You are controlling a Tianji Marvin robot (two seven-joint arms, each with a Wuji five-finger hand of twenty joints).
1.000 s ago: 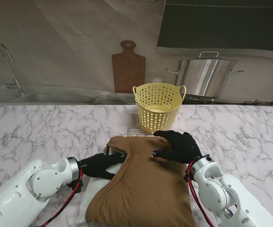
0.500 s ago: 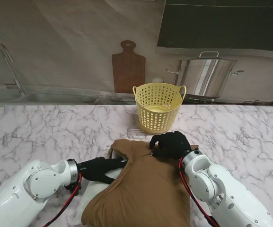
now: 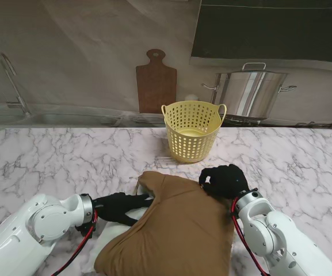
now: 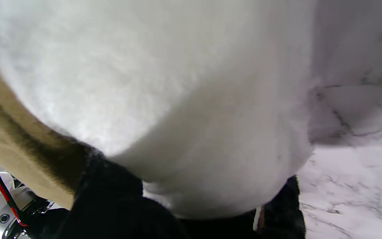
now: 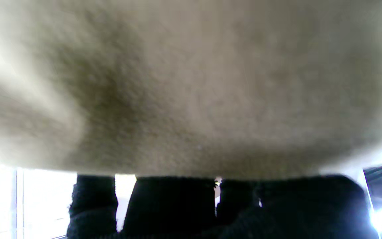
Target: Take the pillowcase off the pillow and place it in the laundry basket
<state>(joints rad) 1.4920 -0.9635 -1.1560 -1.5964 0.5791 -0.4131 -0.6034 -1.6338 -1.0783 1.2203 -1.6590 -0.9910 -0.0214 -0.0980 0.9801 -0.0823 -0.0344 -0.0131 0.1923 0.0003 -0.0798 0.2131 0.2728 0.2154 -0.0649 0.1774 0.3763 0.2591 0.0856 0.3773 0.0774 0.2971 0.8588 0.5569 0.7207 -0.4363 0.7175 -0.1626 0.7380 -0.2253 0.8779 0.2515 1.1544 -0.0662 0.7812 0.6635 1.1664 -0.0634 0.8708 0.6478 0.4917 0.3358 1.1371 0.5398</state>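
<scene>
The brown pillowcase (image 3: 174,230) lies lengthwise toward me, between both hands. The right hand (image 3: 226,179) seems closed on its far right corner; the left hand (image 3: 119,206) grips the white pillow (image 4: 164,99) inside. The laundry basket (image 3: 193,130) stands just beyond.

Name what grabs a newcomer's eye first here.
The brown pillowcase bulging over the white pillow near me at table centre, with the left hand clutching the pillow's bared end and the right hand bunching the cloth's far right corner. Just beyond stands the yellow laundry basket.
</scene>
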